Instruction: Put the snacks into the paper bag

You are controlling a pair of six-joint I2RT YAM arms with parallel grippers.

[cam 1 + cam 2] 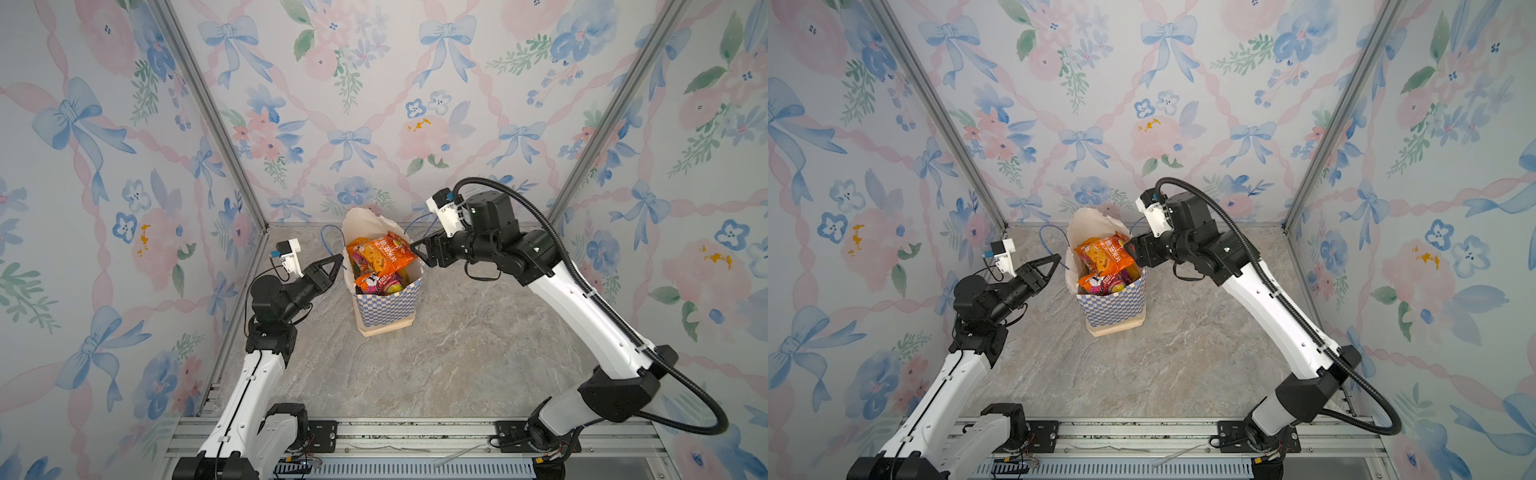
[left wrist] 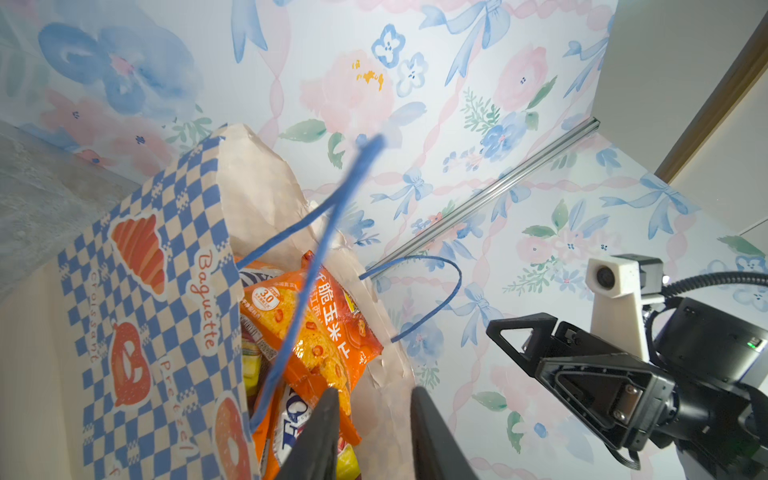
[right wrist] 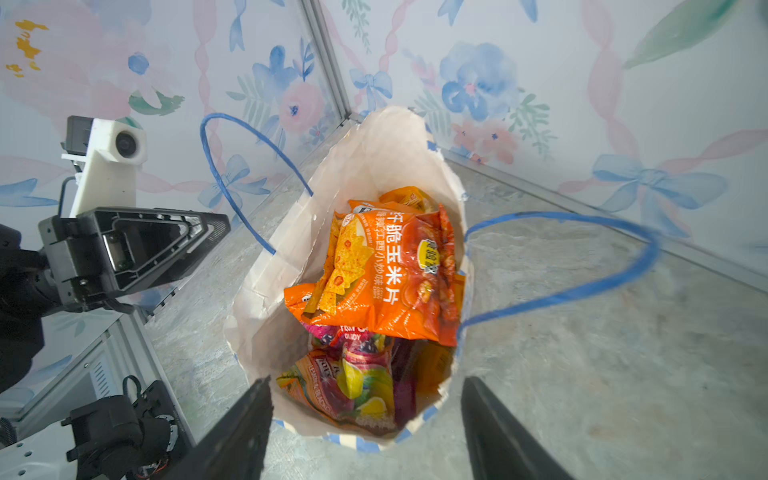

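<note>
Bag [image 1: 388, 309] upright by back edge of desk [image 1: 457, 357], snacks [image 1: 382, 255] inside. L tool [image 1: 338, 259] narrowly apart, R tool [image 1: 415, 249] wide, both empty, flanking its mouth. Prob. done.

White shells and black joints are being shown by the left arm [image 1: 249, 386] and right arm [image 1: 582, 307]. A ribbed black hose [image 2: 723, 278] is being carried along the latter. The left gripper [image 1: 338, 259] and right gripper [image 1: 415, 249] are being shown black and triangular.
</note>
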